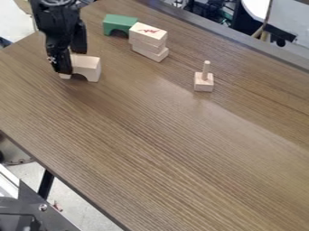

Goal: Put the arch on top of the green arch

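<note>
Table (151, 135): brown wood-grain top, pale floor beyond its edges.
Arm: comes in at the upper left, its gripper (71, 62) hanging steeply down, left of the green arch (119, 21) and nearer the camera.
Claw: jaws parted, astride the arch (88, 66); whether they grip it, I cannot tell.
Arch: upright on the table, off the green arch.
Blocks (147, 37): stacked just right of the green arch.

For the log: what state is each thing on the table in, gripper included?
Gripper: over the arch's left end.
Arch: upright, opening down, not on the green arch.
Green arch: upright, opening down, nothing on top.
Blocks: stacked.
Peg: upright on its base.
</note>
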Controlling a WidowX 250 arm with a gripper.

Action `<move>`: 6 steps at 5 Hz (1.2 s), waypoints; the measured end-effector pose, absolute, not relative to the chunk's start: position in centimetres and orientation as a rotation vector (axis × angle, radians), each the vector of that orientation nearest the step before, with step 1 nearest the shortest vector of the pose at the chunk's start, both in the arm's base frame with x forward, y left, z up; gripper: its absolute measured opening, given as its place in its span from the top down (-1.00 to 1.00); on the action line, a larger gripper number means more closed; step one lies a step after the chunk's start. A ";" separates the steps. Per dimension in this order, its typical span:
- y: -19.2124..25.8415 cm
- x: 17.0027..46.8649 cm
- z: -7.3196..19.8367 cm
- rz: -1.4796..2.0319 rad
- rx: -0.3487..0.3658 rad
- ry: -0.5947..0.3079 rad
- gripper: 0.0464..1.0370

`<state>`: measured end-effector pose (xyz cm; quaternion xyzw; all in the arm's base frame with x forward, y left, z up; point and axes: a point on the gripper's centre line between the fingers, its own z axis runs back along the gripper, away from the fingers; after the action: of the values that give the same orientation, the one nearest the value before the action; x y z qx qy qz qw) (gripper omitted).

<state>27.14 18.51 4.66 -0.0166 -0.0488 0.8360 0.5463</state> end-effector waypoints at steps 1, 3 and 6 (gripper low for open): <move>18.5 27.1 4.4 2.031 -0.043 -0.101 -0.84; 18.0 27.6 4.4 2.056 -0.077 -0.104 -0.02; 18.5 33.2 10.4 1.899 -0.257 -0.266 -0.02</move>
<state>33.21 18.53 10.37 -0.1094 -0.1131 0.8082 0.5675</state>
